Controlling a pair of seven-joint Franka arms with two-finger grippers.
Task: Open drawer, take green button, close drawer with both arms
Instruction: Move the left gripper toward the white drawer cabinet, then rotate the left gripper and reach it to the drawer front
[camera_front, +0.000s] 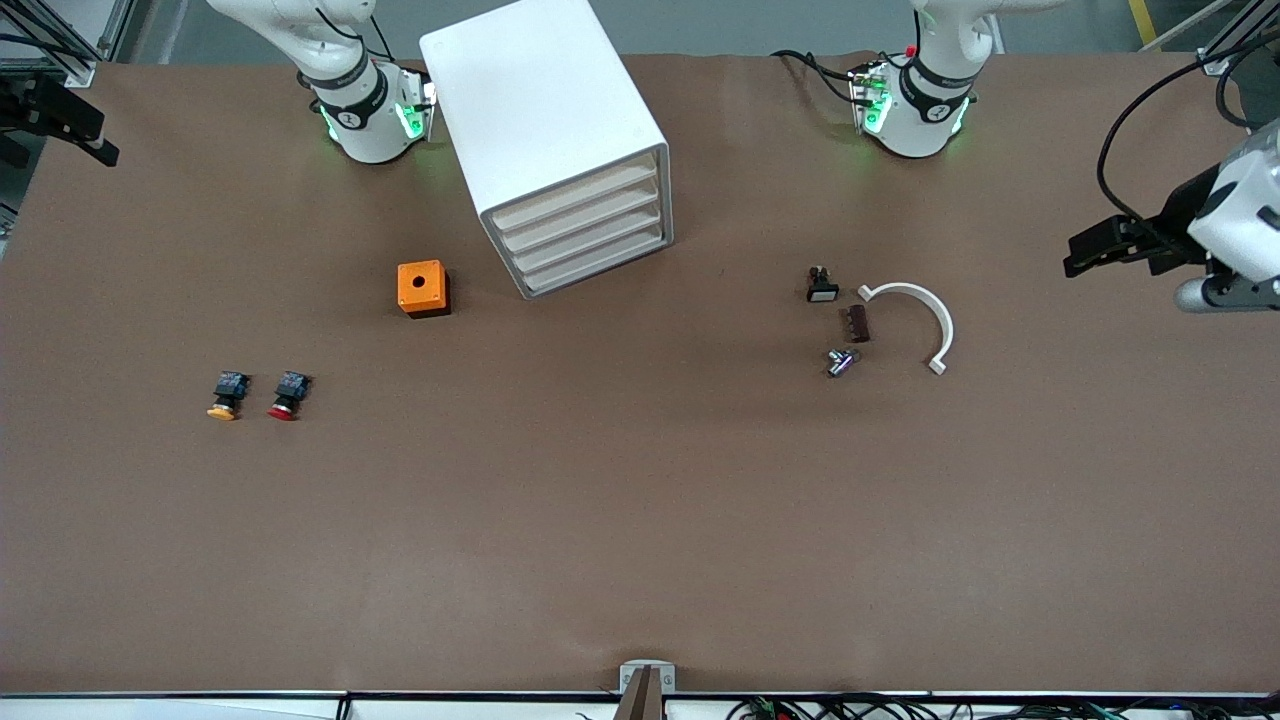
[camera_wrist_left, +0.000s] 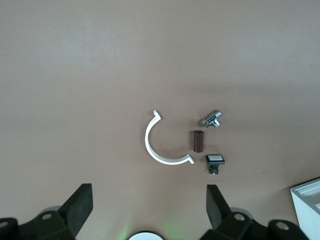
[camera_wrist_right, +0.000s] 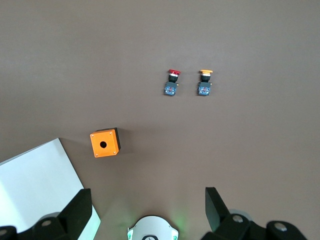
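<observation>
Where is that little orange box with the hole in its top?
The small orange box sits on the brown table beside the white four-drawer cabinet, toward the right arm's end. The red-capped and yellow-capped push buttons lie nearer the front camera.

I see the cabinet between the arms' bases, a box beside it toward the right arm's end, two buttons nearer the camera, and a bracket with small parts toward the left arm's end.
</observation>
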